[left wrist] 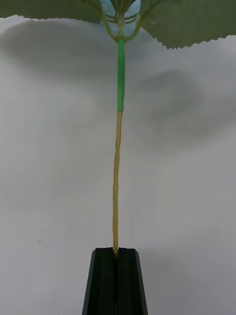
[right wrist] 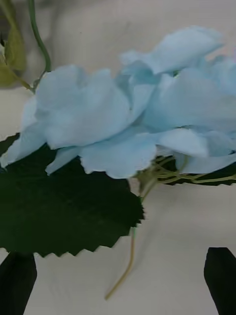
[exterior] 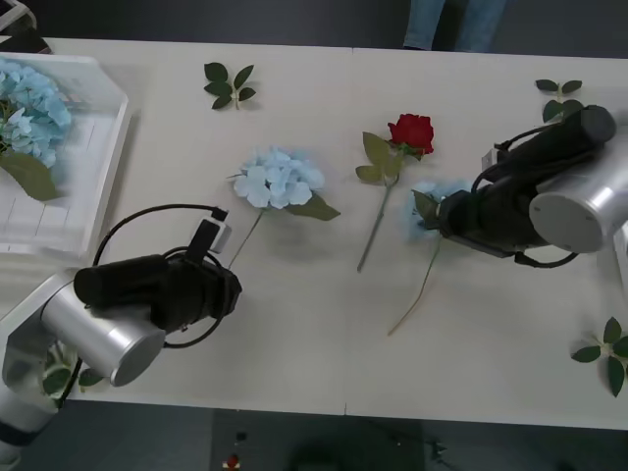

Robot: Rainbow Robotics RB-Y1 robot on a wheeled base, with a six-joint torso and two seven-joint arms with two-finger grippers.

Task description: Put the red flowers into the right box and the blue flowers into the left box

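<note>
A blue flower [exterior: 280,180] hangs over mid-table, and my left gripper [exterior: 234,269] is shut on the tip of its stem [left wrist: 117,162], the black fingers [left wrist: 105,280] pressed together around it. A second blue flower [exterior: 429,196] lies right of centre, half hidden under my right gripper [exterior: 434,214]. That gripper [right wrist: 118,268] hovers open over its petals [right wrist: 128,113] and big leaf [right wrist: 59,206]. The red flower [exterior: 412,131] lies just behind and to the left of the right gripper. The left box [exterior: 103,186] at the far left holds another blue flower [exterior: 29,113]. A white edge of the right box [exterior: 622,257] shows at the far right.
Loose green leaf sprigs lie at the back centre [exterior: 231,85], the back right [exterior: 559,90], the front right [exterior: 608,355] and under my left arm [exterior: 61,375]. A table seam runs front to back near the centre.
</note>
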